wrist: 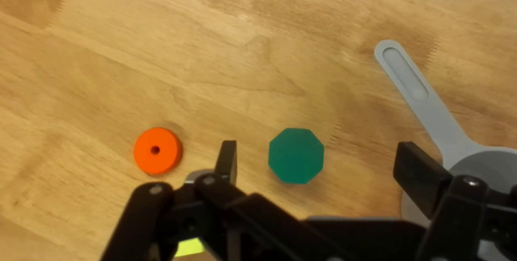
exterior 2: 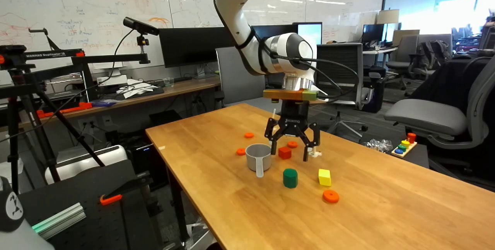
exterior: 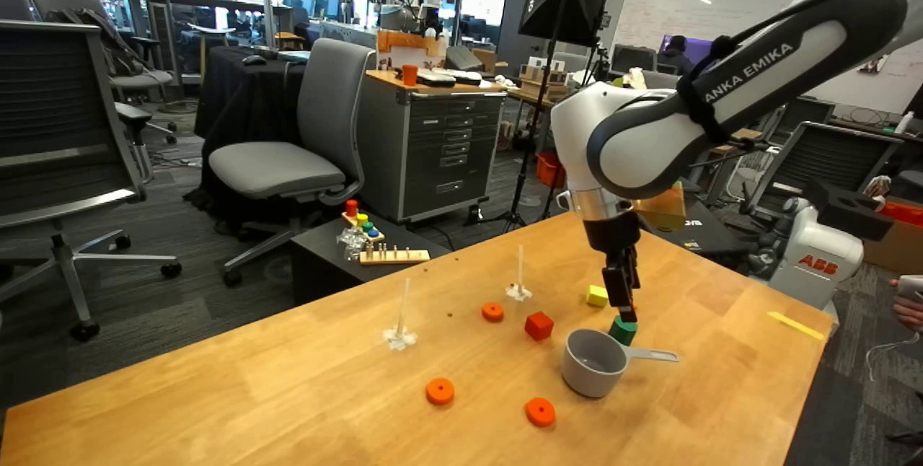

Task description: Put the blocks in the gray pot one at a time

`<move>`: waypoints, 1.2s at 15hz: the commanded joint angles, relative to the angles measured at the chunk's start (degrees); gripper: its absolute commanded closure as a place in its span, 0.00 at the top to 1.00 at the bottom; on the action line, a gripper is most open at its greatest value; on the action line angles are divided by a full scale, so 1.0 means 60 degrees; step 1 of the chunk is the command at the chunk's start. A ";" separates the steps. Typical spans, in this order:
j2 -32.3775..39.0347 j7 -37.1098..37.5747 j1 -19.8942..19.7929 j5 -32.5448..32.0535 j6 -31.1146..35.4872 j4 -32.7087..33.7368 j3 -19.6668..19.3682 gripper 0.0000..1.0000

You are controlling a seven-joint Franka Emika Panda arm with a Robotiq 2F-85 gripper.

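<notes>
The green block (exterior: 623,331) stands on the table beside the gray pot (exterior: 588,381); both also show in an exterior view (exterior 2: 290,178). The pot's handle (wrist: 406,77) points away from its bowl, and no block shows in the visible part of its inside. The yellow block (exterior 2: 325,177), a red cube (exterior 2: 285,153) and several orange discs (exterior: 440,391) lie around it. My gripper (exterior 2: 289,153) is open and empty above the table. In the wrist view the green block (wrist: 296,156) appears between the fingers (wrist: 317,150), nearer the left one; the right finger overlaps the pot.
Two thin clear pegs stand taped to the table (exterior: 404,314) (exterior: 520,271). An orange disc (wrist: 157,150) lies left of the fingers. A dark side table (exterior: 328,264) with wooden toys stands beyond the table edge. An ABB arm (exterior: 815,260) is near another edge.
</notes>
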 commanded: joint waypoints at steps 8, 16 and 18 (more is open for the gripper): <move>0.0772 -0.0075 -0.0408 0.0198 0.0631 0.0170 -0.0062 1.00; 0.1106 -0.0053 -0.0335 0.0136 0.1273 0.0196 -0.0042 0.66; 0.1154 -0.0063 -0.0344 0.0153 0.1393 0.0191 -0.0038 0.50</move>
